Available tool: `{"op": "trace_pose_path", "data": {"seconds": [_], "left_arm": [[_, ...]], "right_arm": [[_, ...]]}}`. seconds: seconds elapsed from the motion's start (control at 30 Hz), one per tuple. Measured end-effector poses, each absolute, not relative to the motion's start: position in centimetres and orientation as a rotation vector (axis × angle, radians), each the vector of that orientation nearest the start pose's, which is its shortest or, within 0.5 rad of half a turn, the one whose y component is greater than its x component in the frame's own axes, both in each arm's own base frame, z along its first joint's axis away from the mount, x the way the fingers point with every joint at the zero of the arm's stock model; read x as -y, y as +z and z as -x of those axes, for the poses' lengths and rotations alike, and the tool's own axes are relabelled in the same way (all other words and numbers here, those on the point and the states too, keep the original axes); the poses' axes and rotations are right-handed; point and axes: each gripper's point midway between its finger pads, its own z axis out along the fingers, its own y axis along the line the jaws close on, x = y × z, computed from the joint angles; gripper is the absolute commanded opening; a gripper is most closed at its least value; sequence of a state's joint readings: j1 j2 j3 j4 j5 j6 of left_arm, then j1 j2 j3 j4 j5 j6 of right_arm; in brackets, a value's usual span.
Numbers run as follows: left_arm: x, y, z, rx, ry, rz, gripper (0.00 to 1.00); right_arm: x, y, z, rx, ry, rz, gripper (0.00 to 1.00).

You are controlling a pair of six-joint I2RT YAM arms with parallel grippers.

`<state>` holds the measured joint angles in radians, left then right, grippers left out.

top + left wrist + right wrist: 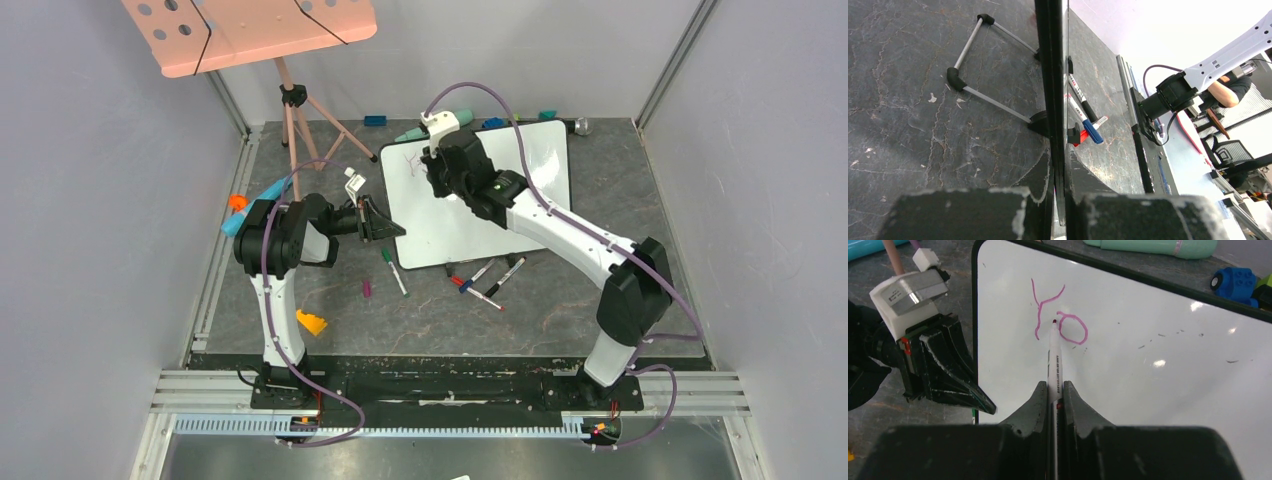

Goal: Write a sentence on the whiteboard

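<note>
The whiteboard stands tilted at the table's middle back; it also shows in the right wrist view. In magenta it carries the letters "Yo", small in the top view. My right gripper is shut on a white marker with a red tip that touches the board beside the "o". My left gripper is shut on the whiteboard's left edge, seen edge-on; it shows in the top view and in the right wrist view.
Several loose markers lie in front of the board, a green one near the left gripper. A pink perforated board on a tripod stands back left. A mint bottle and blue blocks lie behind the board.
</note>
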<state>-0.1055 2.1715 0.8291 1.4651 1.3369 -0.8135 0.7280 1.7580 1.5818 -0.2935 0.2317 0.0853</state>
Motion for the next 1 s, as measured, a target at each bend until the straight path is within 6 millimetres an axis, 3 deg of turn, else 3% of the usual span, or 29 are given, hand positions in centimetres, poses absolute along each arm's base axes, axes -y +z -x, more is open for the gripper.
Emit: {"op": "trace_pose_path", "data": {"seconds": [0.13, 0.37, 0.67, 1.0], "left_arm": [[21.6, 8.8, -35.0, -1.682, -1.632, -0.665, 0.02], [21.6, 8.8, -35.0, -1.682, -1.632, -0.665, 0.02], [21.6, 8.9, -35.0, -1.682, -1.632, -0.666, 0.02], [21.6, 8.9, -35.0, -1.682, -1.632, -0.666, 0.02]], "right_arm": [[-31.0, 24.3, -40.1, -1.962, 0.312, 0.512, 0.0], [-29.8, 27.4, -40.1, -1.891, 0.328, 0.455, 0.0], [-28.2, 26.5, -40.6, -1.926, 0.258, 0.416, 0.0], [-28.3, 25.1, -40.9, -1.955, 0.242, 0.422, 0.0]]}}
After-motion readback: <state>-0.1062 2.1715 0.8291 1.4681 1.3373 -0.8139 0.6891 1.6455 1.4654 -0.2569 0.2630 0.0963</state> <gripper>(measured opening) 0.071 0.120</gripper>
